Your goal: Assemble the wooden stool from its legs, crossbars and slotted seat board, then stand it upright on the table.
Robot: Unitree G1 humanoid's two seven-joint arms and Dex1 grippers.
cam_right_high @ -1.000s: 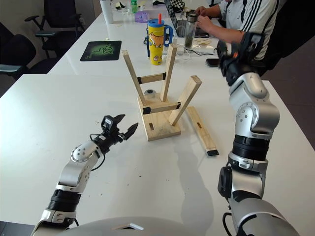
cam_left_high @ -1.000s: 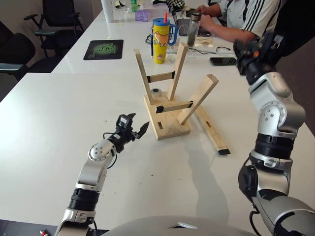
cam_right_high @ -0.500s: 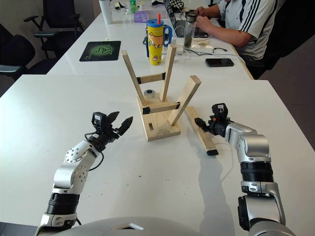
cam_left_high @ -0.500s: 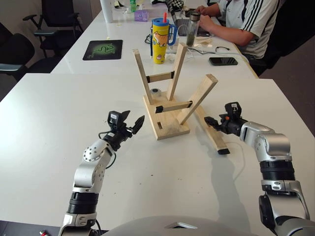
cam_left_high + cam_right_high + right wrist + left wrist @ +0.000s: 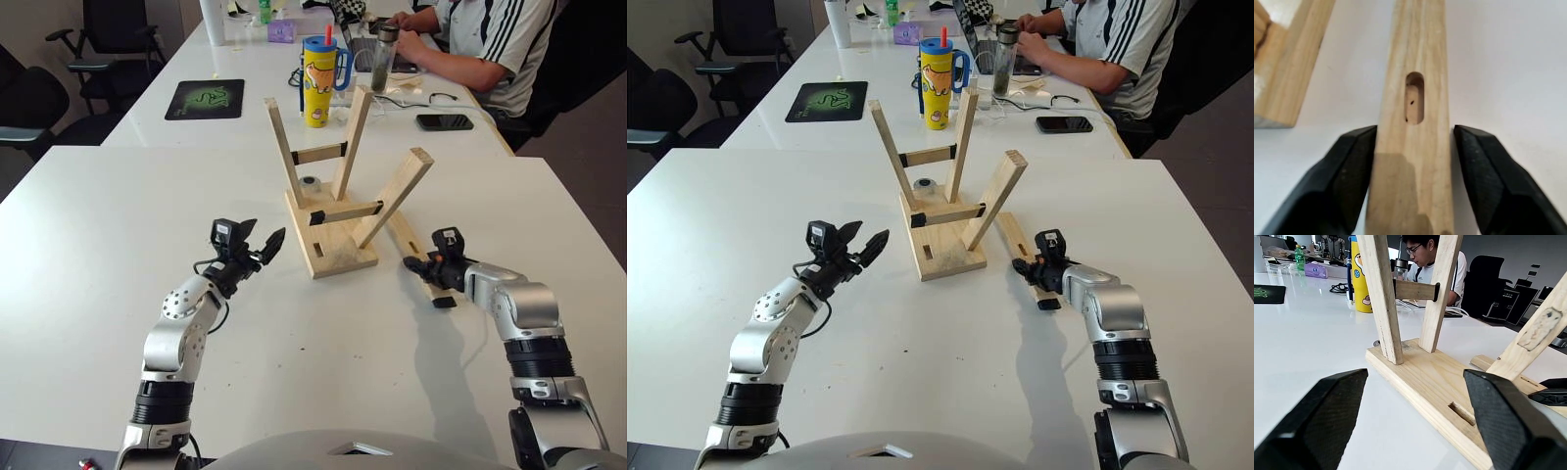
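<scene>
"Right wrist view: the right gripper (image 5: 1414, 133)?"
"Fingers apart, straddling the loose leg (image 5: 1413, 49) beside the upturned stool (image 5: 351, 211)."
"And the left gripper (image 5: 266, 235)?"
"Wide open, empty, near the seat board (image 5: 338, 253)."

Bare table (image 5: 98, 245) lies between the spread left gripper (image 5: 257, 250) and the left edge of the upturned seat board (image 5: 333, 247). Three legs (image 5: 286, 147) with crossbars (image 5: 321, 153) fence off the space above the board. The rightmost leans over the far end of the loose leg (image 5: 404, 235), while the near end, straddled by the right gripper (image 5: 421, 266), has open room to its right.
</scene>
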